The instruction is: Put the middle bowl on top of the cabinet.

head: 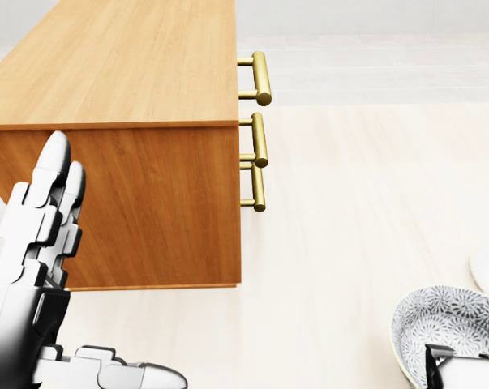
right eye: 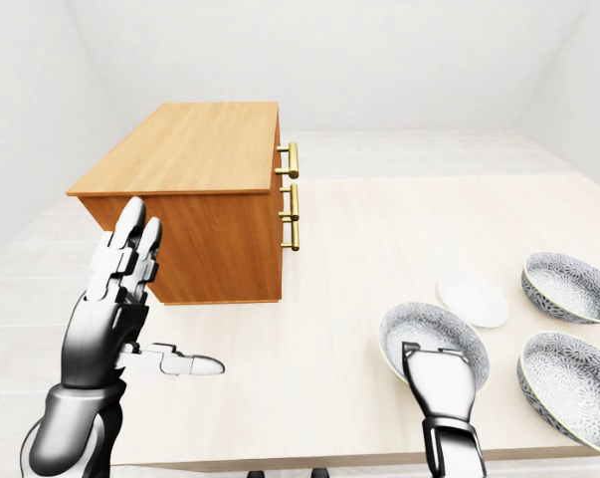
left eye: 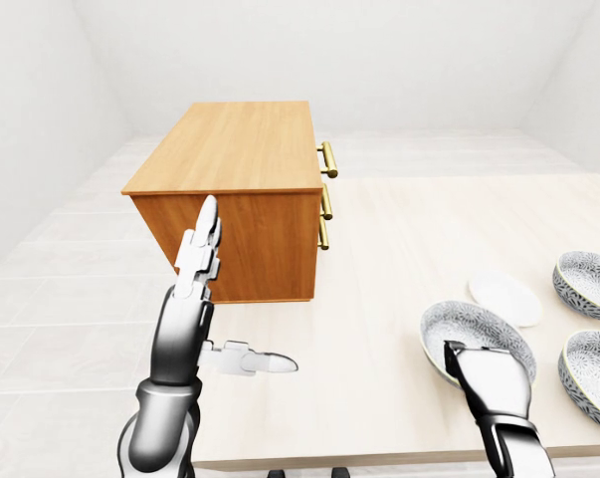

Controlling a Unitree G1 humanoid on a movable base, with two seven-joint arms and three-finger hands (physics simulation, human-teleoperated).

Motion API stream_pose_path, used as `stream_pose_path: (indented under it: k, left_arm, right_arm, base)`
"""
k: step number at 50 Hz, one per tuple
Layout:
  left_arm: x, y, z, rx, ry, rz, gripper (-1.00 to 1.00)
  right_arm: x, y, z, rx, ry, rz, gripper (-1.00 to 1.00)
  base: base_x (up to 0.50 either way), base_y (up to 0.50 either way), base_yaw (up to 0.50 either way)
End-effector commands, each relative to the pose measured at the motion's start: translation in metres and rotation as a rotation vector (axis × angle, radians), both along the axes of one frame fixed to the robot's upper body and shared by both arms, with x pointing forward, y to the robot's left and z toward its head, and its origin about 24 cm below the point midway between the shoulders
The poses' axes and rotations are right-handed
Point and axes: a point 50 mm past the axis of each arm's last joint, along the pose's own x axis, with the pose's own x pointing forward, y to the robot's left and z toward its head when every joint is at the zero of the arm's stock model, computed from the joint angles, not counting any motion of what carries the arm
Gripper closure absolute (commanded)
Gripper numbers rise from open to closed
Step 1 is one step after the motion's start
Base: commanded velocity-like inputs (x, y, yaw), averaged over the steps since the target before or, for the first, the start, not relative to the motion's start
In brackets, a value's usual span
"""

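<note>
Three grey patterned bowls stand on the table at the right of the left-eye view. My right hand [left eye: 485,355] comes up from the bottom edge. Its fingers curl down over the near rim of the bowl [left eye: 474,323] closest to the cabinet; the thumb is hidden. The other two bowls [left eye: 588,283] [left eye: 592,364] sit further right. The wooden cabinet [left eye: 238,149] with brass handles [left eye: 326,159] stands on the table's left part. My left hand [left eye: 230,304] is raised before the cabinet's side, open and holding nothing, with its fingers [left eye: 202,239] up and its thumb pointing right.
A small white plate [left eye: 505,299] lies between the held bowl and the far right bowl. The pale table [left eye: 399,249] stretches from the cabinet to the bowls. White floor and walls surround it.
</note>
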Motion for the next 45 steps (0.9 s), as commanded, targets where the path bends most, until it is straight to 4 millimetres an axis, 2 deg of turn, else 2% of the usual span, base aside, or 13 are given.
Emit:
stream_pose_path:
  k: [1, 3, 8, 13, 18, 23, 28, 30, 31, 33, 34, 39, 45]
  left_arm:
    - [0.000, 0.000, 0.000, -0.006, 0.001, 0.000, -1.00]
    - [0.001, 0.000, -0.001, -0.005, 0.005, 0.000, -1.00]
    - [0.001, 0.000, -0.001, -0.005, 0.006, -0.001, -1.00]
    - [0.000, 0.000, -0.001, -0.006, 0.007, -0.003, -1.00]
    - [0.000, 0.000, 0.000, -0.012, 0.003, -0.006, -1.00]
    - [-0.001, -0.001, 0.002, -0.031, -0.006, -0.015, -1.00]
    - [-0.002, -0.001, 0.004, -0.031, -0.017, -0.024, -1.00]
    - [-0.003, -0.002, 0.005, -0.032, -0.024, -0.031, -1.00]
    - [-0.003, -0.002, 0.005, -0.031, -0.023, -0.031, -1.00]
    - [-0.003, -0.003, 0.006, -0.030, -0.026, -0.030, -1.00]
    - [-0.003, -0.003, 0.005, -0.031, -0.022, -0.032, -1.00]
    - [-0.003, -0.004, 0.004, -0.024, -0.015, -0.041, -1.00]
    - [-0.002, -0.005, 0.002, -0.020, -0.008, -0.049, -1.00]
  right_arm:
    - [-0.004, -0.005, 0.034, -0.047, -0.016, -0.051, 1.00]
    - [-0.004, -0.005, 0.039, -0.051, -0.027, -0.050, 1.00]
    - [-0.005, -0.001, 0.066, -0.066, -0.074, -0.068, 1.00]
    - [0.000, 0.002, 0.071, -0.050, -0.093, -0.076, 1.00]
    - [-0.001, 0.004, 0.087, -0.054, -0.121, -0.088, 1.00]
    - [0.006, 0.008, 0.100, -0.058, -0.138, -0.081, 1.00]
    - [0.011, 0.012, 0.103, -0.043, -0.145, -0.068, 1.00]
    - [0.011, 0.014, 0.106, 0.032, -0.162, -0.045, 1.00]
    - [0.012, 0.013, 0.107, -0.033, -0.151, -0.059, 1.00]
    - [0.015, 0.016, 0.107, 0.069, -0.162, -0.030, 1.00]
    - [0.017, 0.016, 0.110, -0.031, -0.154, -0.042, 1.00]
    - [0.023, 0.029, 0.126, 0.005, -0.176, 0.010, 1.00]
    - [0.024, 0.032, 0.135, 0.015, -0.193, 0.039, 1.00]
  base:
    - [0.00, 0.00, 0.00]
    - [0.00, 0.00, 0.00]
    - [0.00, 0.00, 0.00]
    - [0.00, 0.00, 0.00]
    - [0.00, 0.00, 0.00]
    - [0.00, 0.00, 0.00]
    - [0.00, 0.00, 0.00]
    - [0.00, 0.00, 0.00]
    - [0.00, 0.00, 0.00]
    - [0.00, 0.00, 0.00]
    - [0.00, 0.00, 0.00]
    - [0.00, 0.00, 0.00]
    - [0.00, 0.00, 0.00]
